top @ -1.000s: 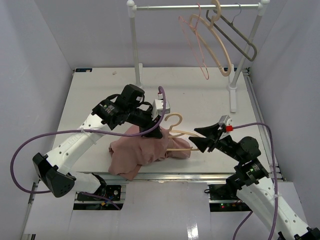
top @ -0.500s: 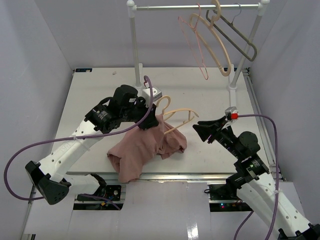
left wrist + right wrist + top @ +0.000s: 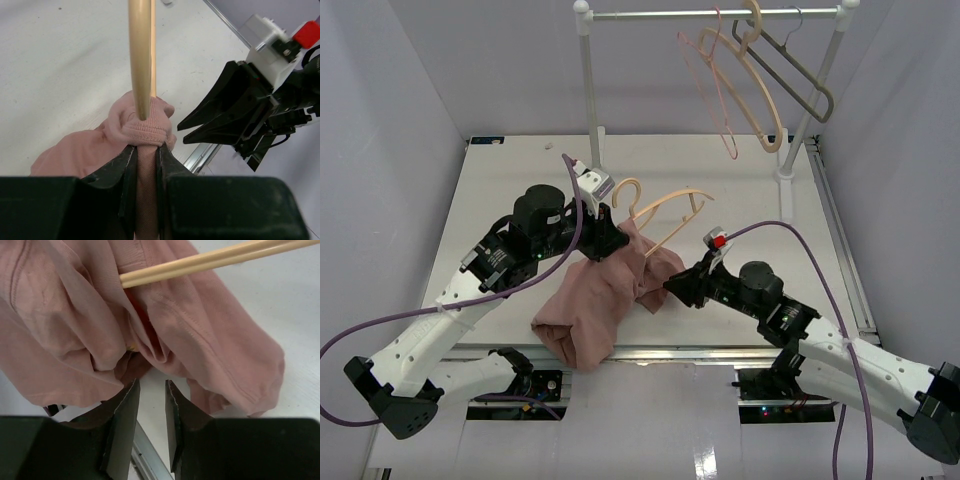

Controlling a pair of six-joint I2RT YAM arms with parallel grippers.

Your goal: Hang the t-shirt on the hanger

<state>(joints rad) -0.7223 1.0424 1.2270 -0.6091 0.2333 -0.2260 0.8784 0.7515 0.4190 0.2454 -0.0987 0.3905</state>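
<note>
The dusty-pink t-shirt hangs bunched from my left gripper, its lower part resting on the table near the front edge. In the left wrist view that gripper is shut on a fold of the t-shirt, and an arm of the beige wooden hanger rises out of the gathered collar. The hanger tilts up to the right with its hook beside the left wrist. My right gripper sits low at the shirt's right edge. Its jaws stand narrowly open, bare table between them, just below the t-shirt and the hanger.
A white clothes rack stands at the back. From it hang a thin pink wire hanger, a second beige hanger and a grey angular hanger. The table's metal front edge runs just below the right gripper.
The left gripper has carried the shirt and hanger back and to the left, tilting the hanger up. The right arm has swung left and down to the shirt, and its jaws have narrowed.
</note>
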